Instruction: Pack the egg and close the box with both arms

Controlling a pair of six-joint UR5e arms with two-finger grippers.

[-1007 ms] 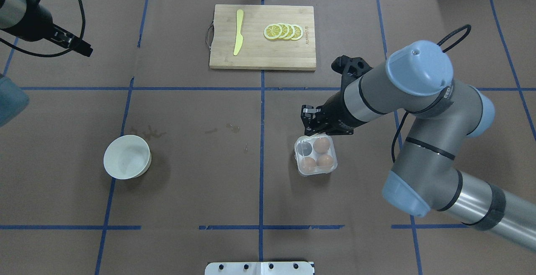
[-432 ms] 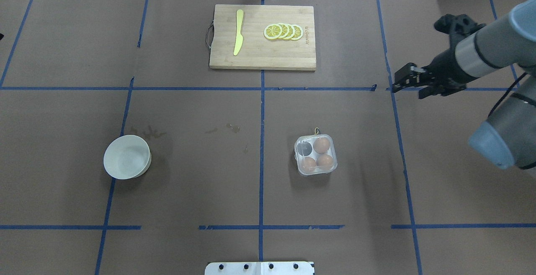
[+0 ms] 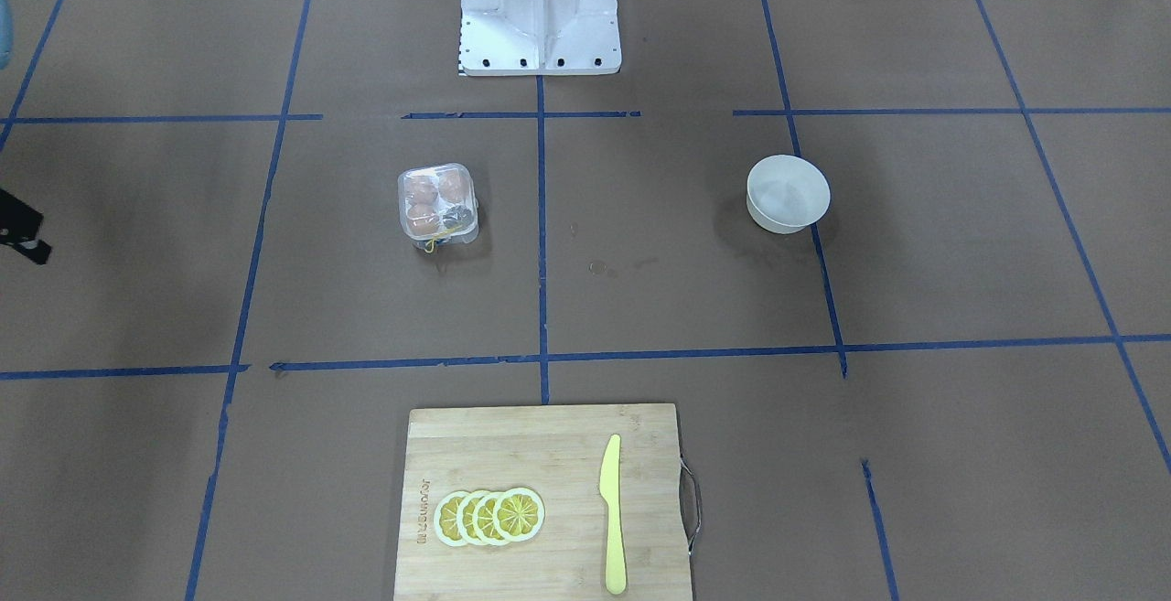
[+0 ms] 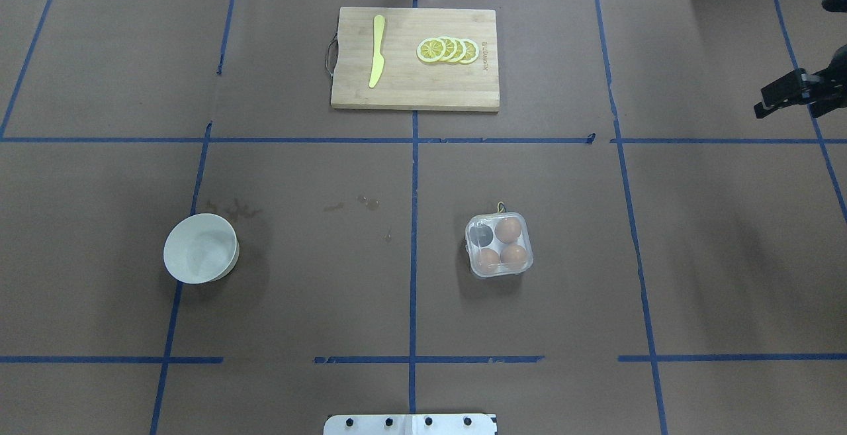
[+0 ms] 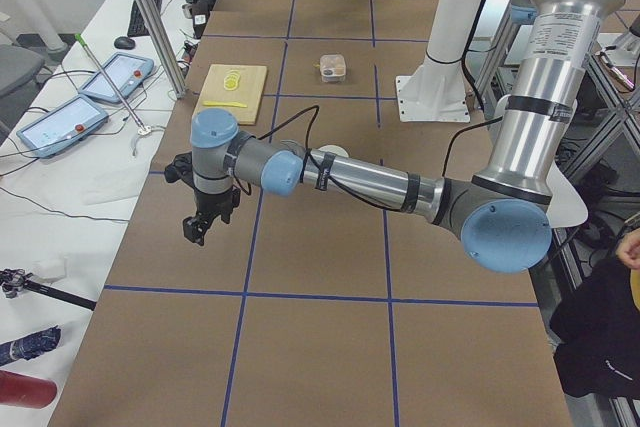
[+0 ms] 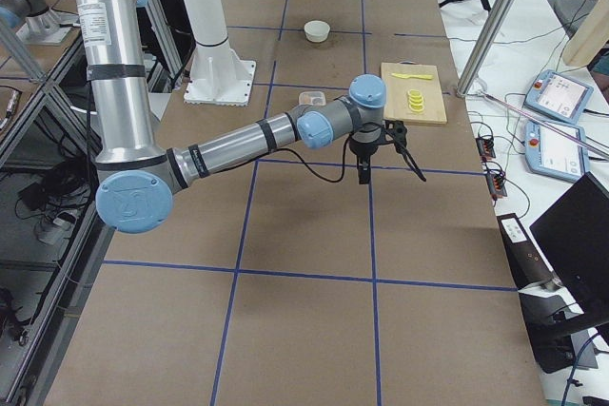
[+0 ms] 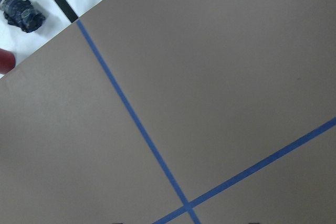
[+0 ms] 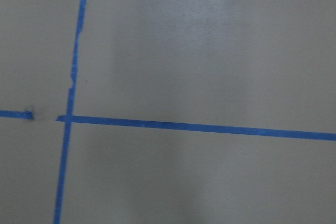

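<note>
Jaws, right: black tip of right arm (image 6: pixel 238 145) sat at right edge of surface (image 4: pixel 317 302), toward the far corner, up off it; too small to read, couldn't tell how wide they stood or whether they held anything.
Jaws, left: on left arm (image 5: pixel 370 182), pointed down above the surface near its left edge; seen only from the side camera, spread not readable.
Box (image 4: pixel 499 245): stood alone near the middle of the surface, slightly toward the right edge, well apart from both arms; clear lid lay down over the cups.
Egg (image 4: pixel 509 229): inside the box, one of three brown eggs; fourth cup looked dark.
Bowl (image 4: pixel 200 248): white, toward the left edge.
Cutting board (image 4: pixel 414 87): at middle of far edge, carrying yellow knife (image 4: pixel 376 51) and lemon slices (image 4: pixel 448 49).
</note>
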